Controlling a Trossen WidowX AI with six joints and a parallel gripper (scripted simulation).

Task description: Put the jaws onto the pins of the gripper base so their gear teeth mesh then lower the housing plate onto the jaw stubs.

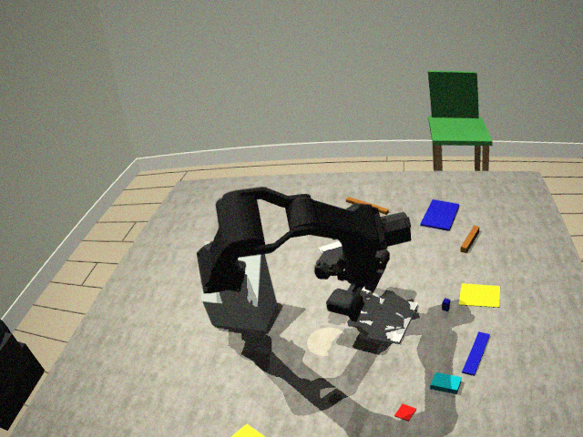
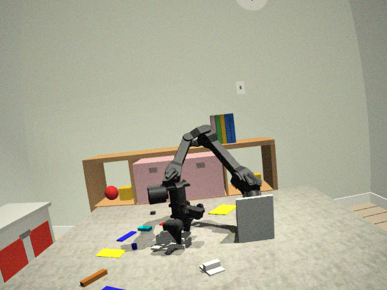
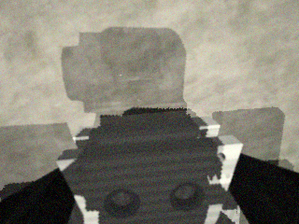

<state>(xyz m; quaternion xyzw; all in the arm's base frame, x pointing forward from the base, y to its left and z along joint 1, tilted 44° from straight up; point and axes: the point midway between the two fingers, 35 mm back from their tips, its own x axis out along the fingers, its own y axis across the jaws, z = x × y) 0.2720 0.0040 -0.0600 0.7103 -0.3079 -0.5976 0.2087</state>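
Note:
My gripper is shut on the housing plate; its dark fingers stand at the plate's left and right ends in the wrist view. The plate is mostly in shadow, with white edges, a small hole near its right corner and two round features near the bottom of the view. It is low over the gripper base, a white part lying on the table whose far edge shows beyond the plate. The jaws, pins and gear teeth are hidden or lost in shadow. Whether the plate touches the stubs is unclear.
A small white stepped block stands apart from the assembly. A pale disc lies near it in the top view. A dark blue cube, a yellow sheet and a teal block lie around.

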